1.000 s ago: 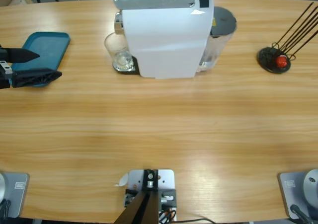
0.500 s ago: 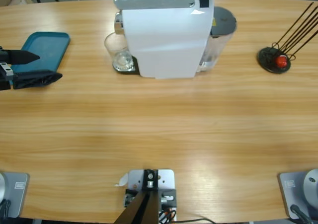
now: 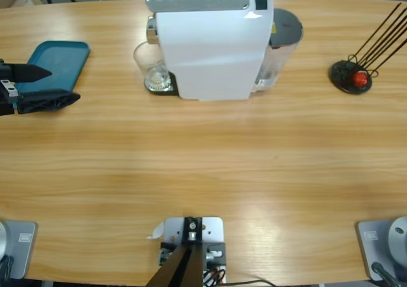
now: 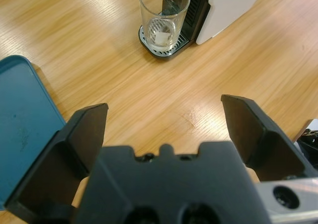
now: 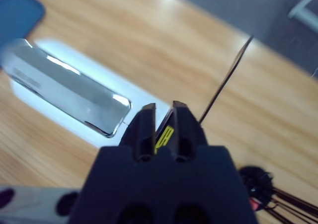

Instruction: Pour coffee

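Left wrist view: left hand (image 4: 164, 129) spread, facing the glass (image 4: 163, 16); right hand (image 5: 163, 115) slightly open, facing the machine (image 5: 64, 92).

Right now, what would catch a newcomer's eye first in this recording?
The big white coffee machine at the table's far middle, with a clear glass tumbler on its drip tray, apparently empty. Then the left gripper, jaws wide open, beside the teal tray at the table's left edge. The right gripper faces the machine, jaws nearly closed.
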